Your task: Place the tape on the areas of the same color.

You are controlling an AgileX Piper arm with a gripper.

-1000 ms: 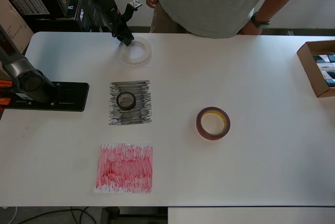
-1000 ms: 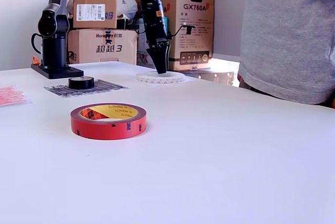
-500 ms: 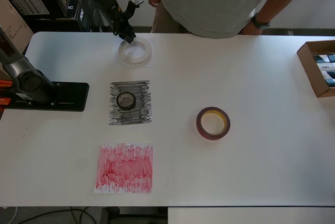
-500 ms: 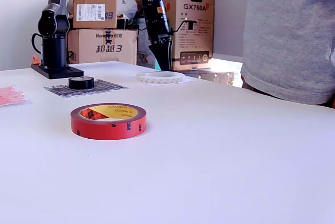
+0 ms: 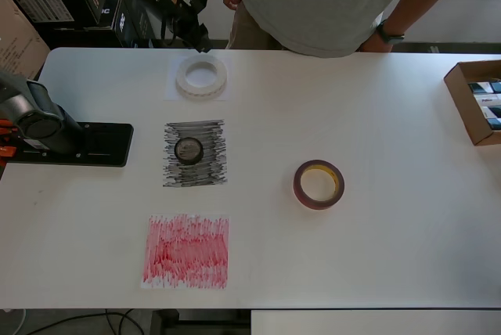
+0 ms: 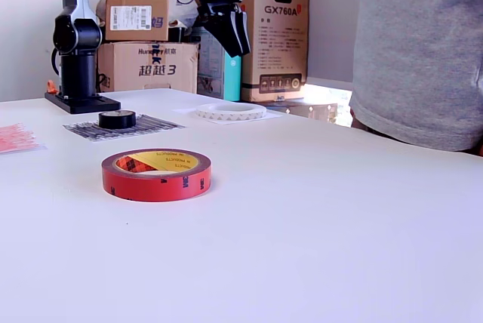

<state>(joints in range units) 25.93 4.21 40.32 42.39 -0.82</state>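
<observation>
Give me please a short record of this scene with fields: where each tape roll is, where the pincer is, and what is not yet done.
white tape roll: lies on the white patch
black tape roll: lies on the black patch
red tape roll: on the bare table, apart from every patch
red patch: nothing on it
pincer: in the air above the table, beyond the white tape roll, holding nothing; partly open
not yet done: red tape roll onto the red patch
</observation>
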